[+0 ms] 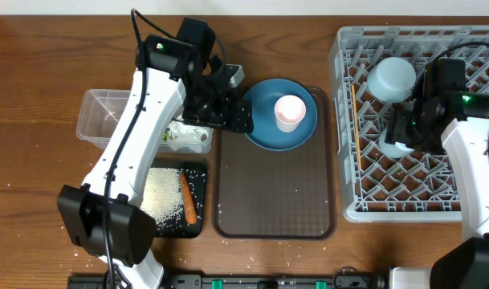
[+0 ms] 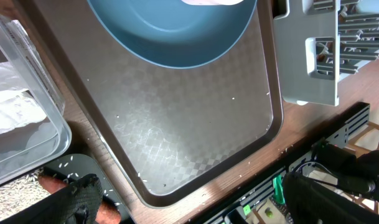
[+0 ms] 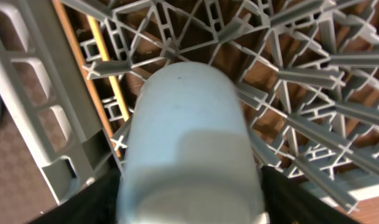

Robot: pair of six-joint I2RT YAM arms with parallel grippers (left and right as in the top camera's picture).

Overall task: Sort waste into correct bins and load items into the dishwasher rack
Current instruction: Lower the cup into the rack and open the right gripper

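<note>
My left gripper [image 1: 228,114] is open and empty, just left of the dark blue plate [image 1: 268,128], which lies on the brown serving tray and carries the pale pink cup [image 1: 289,111]. In the left wrist view its fingers [image 2: 201,208] are spread wide above the tray's near corner, with the plate [image 2: 177,37] ahead. My right gripper [image 1: 405,132] is opening around the light blue cup [image 3: 189,130] inside the grey dishwasher rack [image 1: 348,177]. An upturned pale blue bowl [image 1: 391,78] and a chopstick [image 1: 354,120] are in the rack. The chopstick also shows in the right wrist view [image 3: 108,68].
The brown serving tray [image 1: 276,193] sits mid-table. The clear tub [image 1: 99,112] holds white paper [image 2: 12,115] and a green-yellow wrapper [image 1: 180,136]. The black tray [image 1: 197,172] holds rice [image 1: 164,197] and the carrot [image 1: 189,199]. Loose rice grains lie around it.
</note>
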